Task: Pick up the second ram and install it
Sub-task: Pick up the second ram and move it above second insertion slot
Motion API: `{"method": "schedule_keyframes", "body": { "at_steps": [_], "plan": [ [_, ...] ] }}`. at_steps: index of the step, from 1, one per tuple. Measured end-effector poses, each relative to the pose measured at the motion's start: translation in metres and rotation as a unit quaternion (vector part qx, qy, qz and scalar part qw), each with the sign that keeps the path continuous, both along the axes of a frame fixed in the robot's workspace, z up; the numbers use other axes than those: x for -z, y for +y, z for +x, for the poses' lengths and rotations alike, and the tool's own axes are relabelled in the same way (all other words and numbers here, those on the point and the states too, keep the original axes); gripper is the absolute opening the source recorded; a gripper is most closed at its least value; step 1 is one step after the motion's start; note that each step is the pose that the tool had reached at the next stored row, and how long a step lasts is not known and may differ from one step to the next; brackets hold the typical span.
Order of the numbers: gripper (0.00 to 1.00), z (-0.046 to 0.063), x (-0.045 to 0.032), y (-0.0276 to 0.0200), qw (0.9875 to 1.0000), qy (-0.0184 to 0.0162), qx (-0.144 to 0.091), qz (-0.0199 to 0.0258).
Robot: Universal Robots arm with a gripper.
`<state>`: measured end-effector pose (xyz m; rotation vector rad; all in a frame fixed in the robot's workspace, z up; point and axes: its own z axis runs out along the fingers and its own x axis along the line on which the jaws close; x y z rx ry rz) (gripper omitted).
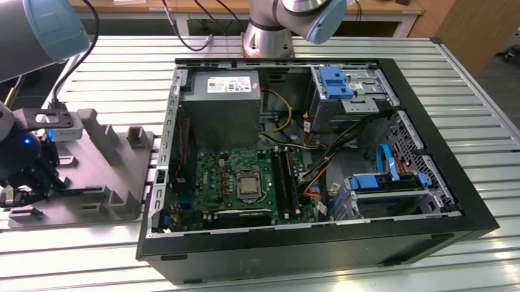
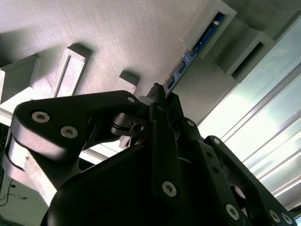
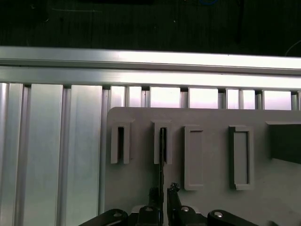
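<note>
The second ram (image 3: 162, 146) stands on edge in a slot of the grey holder (image 3: 211, 188), seen as a thin dark strip. In the second wrist view the second ram (image 2: 188, 61) shows a blue-lit edge running from the fingertips into the slot. My gripper (image 3: 163, 192) is over the holder with one finger on each side of the board, shut on it. In the exterior view my gripper (image 1: 18, 193) is low at the far left, at the near end of the holder (image 1: 106, 164). The board still sits in its slot.
An open computer case (image 1: 455, 182) lies at the exterior view's right, with the green motherboard (image 1: 219, 176), its long black slots (image 1: 284, 176), a power supply (image 1: 221, 106) and loose cables. The holder has several other slots and raised blocks. Slatted aluminium table (image 1: 81, 255) around it.
</note>
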<state>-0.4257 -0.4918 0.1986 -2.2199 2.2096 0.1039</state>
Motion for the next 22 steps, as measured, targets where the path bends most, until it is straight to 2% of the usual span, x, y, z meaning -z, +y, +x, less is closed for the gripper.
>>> {"method": "schedule_keyframes", "body": {
  "at_steps": [5,6,22],
  "plan": [
    [0.21,0.0000,-0.0005,0.0000,1.0000,0.0000,0.000,0.0000],
    [0.11,0.0000,-0.0005,0.0000,1.0000,0.0000,0.000,0.0000],
    [0.11,0.0000,-0.0028,0.0000,1.0000,0.0000,0.000,0.0021]
  ]
}}
